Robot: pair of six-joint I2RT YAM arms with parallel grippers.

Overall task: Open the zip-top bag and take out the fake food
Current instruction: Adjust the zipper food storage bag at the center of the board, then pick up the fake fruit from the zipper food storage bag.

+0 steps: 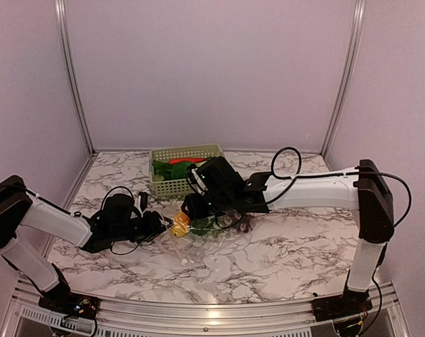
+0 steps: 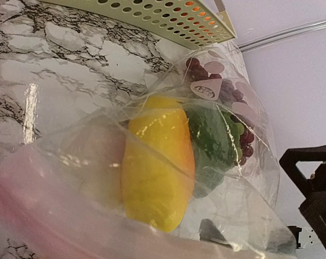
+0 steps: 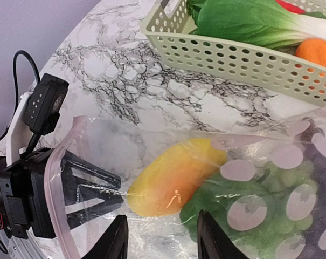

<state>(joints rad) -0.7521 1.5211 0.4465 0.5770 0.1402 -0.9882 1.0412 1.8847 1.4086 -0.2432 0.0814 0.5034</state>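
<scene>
The zip-top bag [image 3: 152, 140] lies flat on the surface [image 3: 125, 70], just in front of the basket [image 3: 233, 59]. The fake food [image 2: 206, 140] is inside the bag: a yellow-orange piece [image 3: 173, 175], a green rounded piece [image 3: 227, 208] and a purple grape bunch [image 2: 198, 70]. The right end effector [image 3: 163, 237] hangs over the bag with its jaws partly open, gripping nothing. The left end effector [image 3: 121, 191] is at the pink zip strip [image 3: 57, 156] with its jaws partly apart, apparently inside the bag mouth.
</scene>
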